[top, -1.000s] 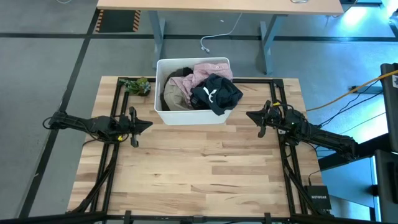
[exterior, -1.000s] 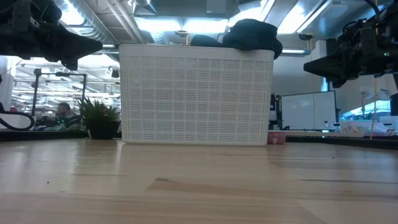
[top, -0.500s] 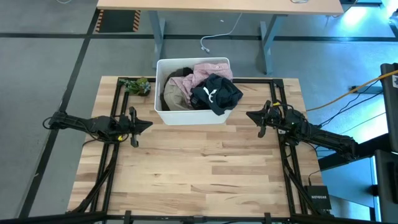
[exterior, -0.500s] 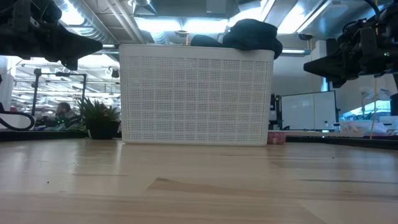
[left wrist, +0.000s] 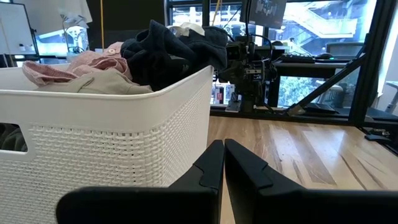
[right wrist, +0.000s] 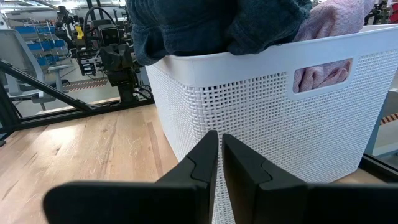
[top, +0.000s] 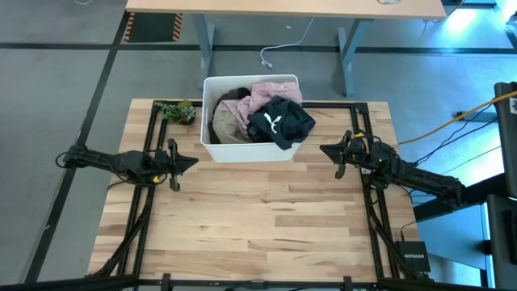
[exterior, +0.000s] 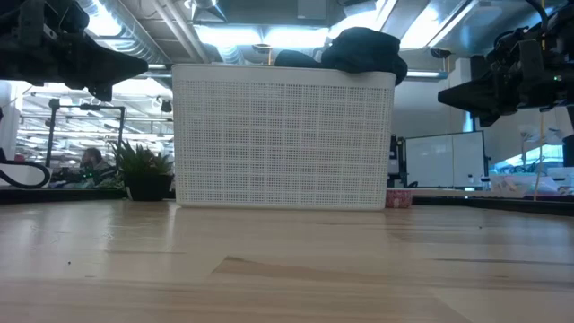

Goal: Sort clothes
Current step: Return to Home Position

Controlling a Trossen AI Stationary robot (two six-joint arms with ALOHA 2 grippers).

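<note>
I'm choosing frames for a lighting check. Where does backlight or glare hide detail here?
Low view: ceiling lights behind the white bin turn the left hand and right hand into silhouettes; the dark garment on its rim shows little detail. Left wrist view: bright windows backlight the right arm. High view: even light, the garment's white drawstring reads clearly.

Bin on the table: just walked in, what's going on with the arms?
Nothing is being handled right now. The clothes are piled in the white bin at the far edge of the table, with a dark garment with a white drawstring on top, hanging over the rim. The left gripper and the right gripper hang empty and shut on either side of the bin, both pointing towards it.
</note>
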